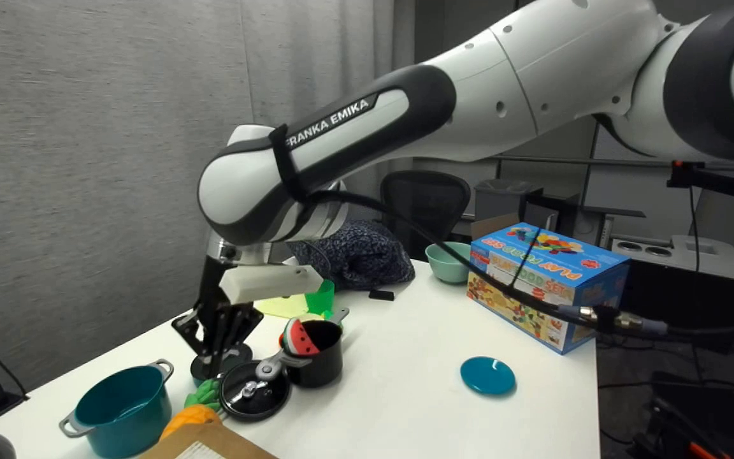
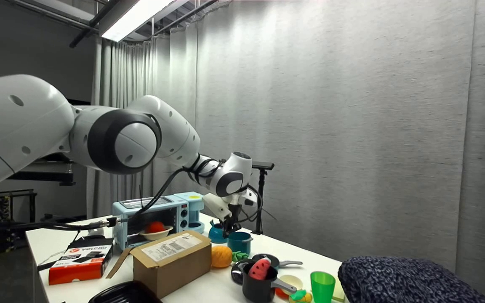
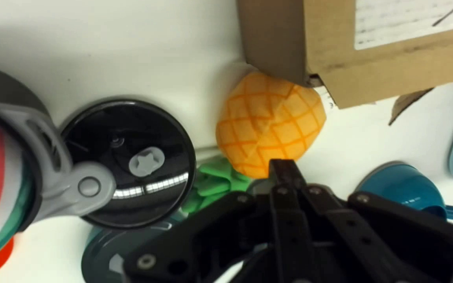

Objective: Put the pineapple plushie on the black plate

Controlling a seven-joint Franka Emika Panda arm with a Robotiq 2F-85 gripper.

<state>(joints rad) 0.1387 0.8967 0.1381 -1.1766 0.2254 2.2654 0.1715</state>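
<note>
Pointing claw [image 3: 286,172] downward with fingers together, looking narrow and apparently gripping nothing. Overlapping lower edge of pineapple plushie [image 3: 267,118] in wrist view; not making clear whether touching or hanging just above. Locating plushie on white table [image 3: 132,47], seemingly lying on its side, just beside cardboard box [image 3: 332,49], aiming green tuft [image 3: 215,179] away from that box; partly hiding behind the same box in an exterior view, near teal pot [image 1: 125,411]. Guessing at handling: expecting light, soft, squashy; not expecting breakage; looking like cloth, so probably gripping well rather than slipping. Watching out for roundness, though: possibly rolling or squirming out if pinching too high on the dome. Also looking plump, so probably needing a wide spread of fingers before going down. Recommending taking hold across the body's middle, setting one finger on each long side, crossing the tuft-to-base line, using the table showing along both of those flanks. Squeezing gently, expecting some give. Avoiding the base end, judging too little room against the box. Treating the tuft as backup only: looking thin and floppy, probably letting the body swing and sag when lifting.
</note>
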